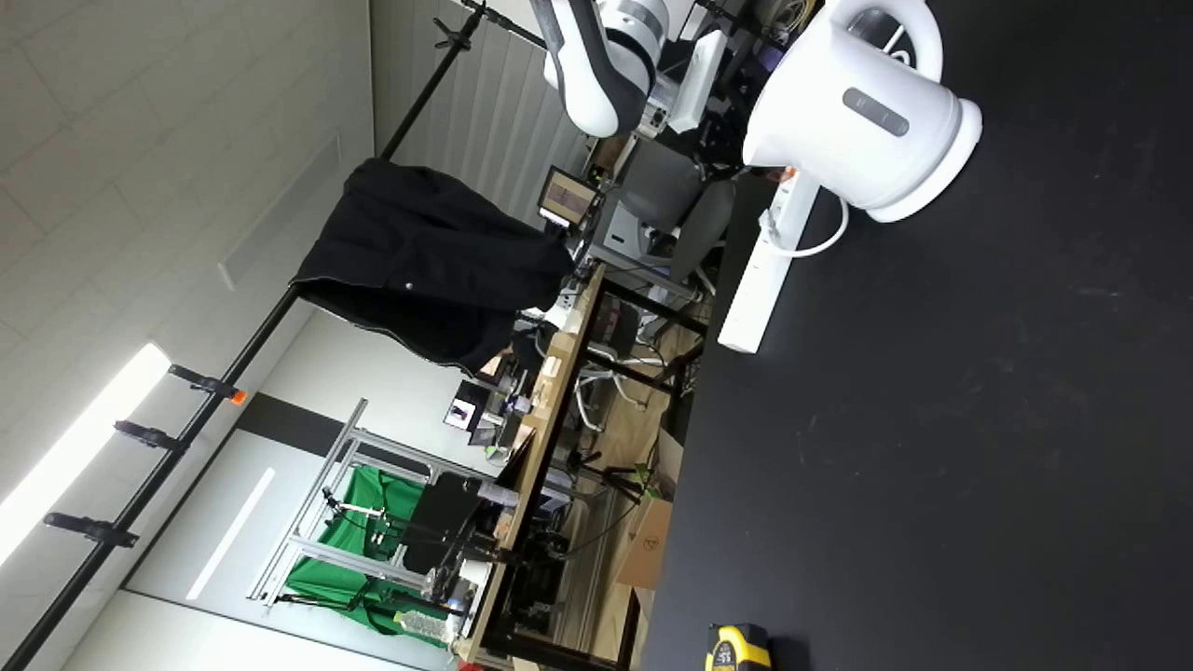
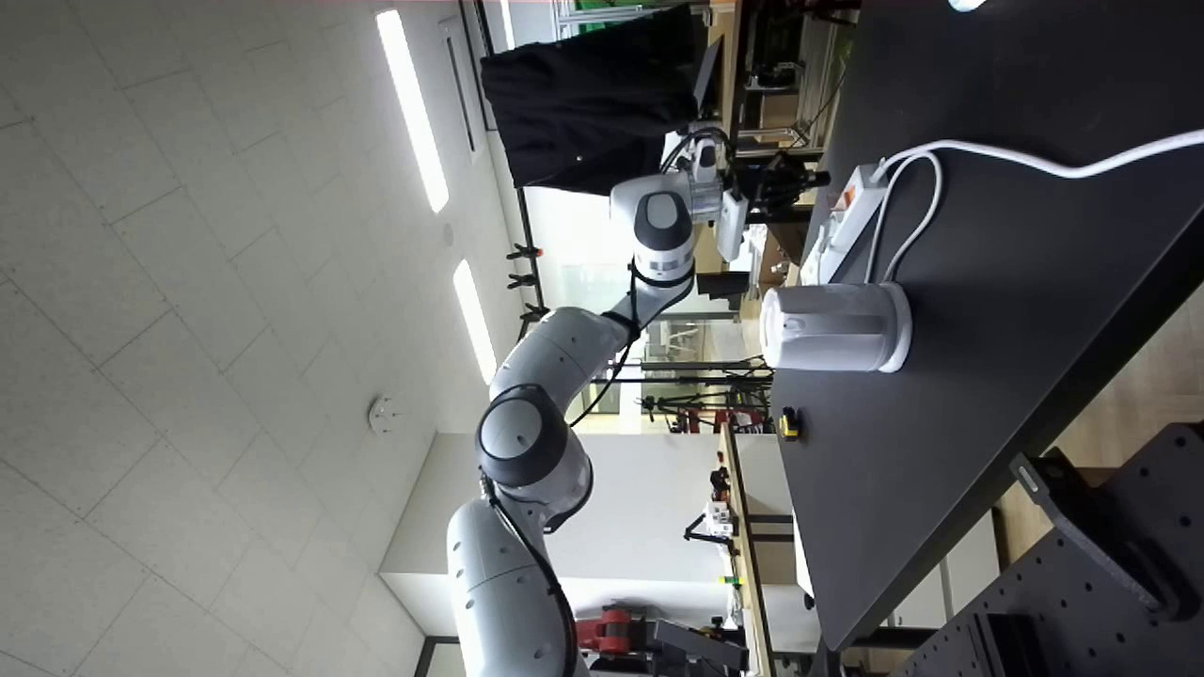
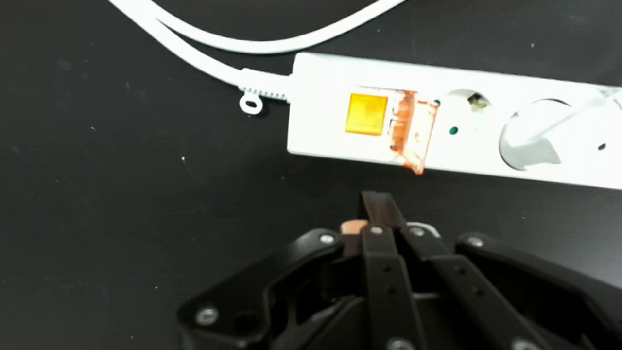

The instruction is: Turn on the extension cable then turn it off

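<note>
The claw (image 3: 381, 209) is closed on itself, its jaws together. Just ahead of it in the wrist view lies the white power strip (image 3: 320, 109), flat on the black table (image 3: 121, 194), its long side running across in front of the claw with some dark tabletop between. The yellow-orange switch (image 3: 367, 114) is almost straight ahead of the claw, and the see-through orange flap (image 3: 413, 131) beside it stands open toward the sockets (image 3: 469, 116). Farther to the right of the claw in that view, a white plug (image 3: 532, 138) sits in the strip; to the left, a white cord (image 3: 194, 56) runs out from the strip's end. In an exterior view the claw hangs near the switch end; the white kettle (image 2: 832, 329) stands well apart from the claw, and a tape measure (image 2: 789, 425) lies farther from it than the kettle.
</note>
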You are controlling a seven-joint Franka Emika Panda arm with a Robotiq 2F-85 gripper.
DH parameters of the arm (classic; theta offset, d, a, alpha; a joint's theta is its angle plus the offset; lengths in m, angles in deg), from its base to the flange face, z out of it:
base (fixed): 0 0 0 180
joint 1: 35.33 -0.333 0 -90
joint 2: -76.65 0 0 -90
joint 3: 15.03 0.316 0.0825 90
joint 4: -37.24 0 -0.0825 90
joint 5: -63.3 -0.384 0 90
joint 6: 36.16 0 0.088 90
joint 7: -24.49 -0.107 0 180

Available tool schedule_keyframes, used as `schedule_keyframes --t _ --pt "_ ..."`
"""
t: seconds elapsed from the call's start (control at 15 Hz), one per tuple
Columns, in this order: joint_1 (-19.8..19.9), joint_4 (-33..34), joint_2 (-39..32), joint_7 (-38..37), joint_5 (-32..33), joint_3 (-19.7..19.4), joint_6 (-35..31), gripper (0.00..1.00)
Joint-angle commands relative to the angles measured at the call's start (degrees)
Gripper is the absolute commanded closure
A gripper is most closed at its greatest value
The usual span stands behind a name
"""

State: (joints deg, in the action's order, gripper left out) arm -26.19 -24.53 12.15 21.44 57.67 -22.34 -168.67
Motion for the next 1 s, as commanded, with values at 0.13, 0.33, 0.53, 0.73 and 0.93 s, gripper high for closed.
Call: schedule_keyframes --t 0.13,0.33,0.53,0.73,0.93 --pt "-0.59 -19.02 10.86 -0.05 1.21 0.13 -8.47 1.0" --pt "-0.81 -27.07 15.14 0.04 1.39 0.15 -11.96 1.0" --pt "-0.91 -34.24 18.5 -0.02 1.49 0.19 -16.74 1.0" --pt "-0.79 -38.65 20.15 -0.03 1.27 0.38 -21.17 1.0" --pt "-0.72 -41.0 20.61 0.0 1.16 0.57 -25.39 1.0"
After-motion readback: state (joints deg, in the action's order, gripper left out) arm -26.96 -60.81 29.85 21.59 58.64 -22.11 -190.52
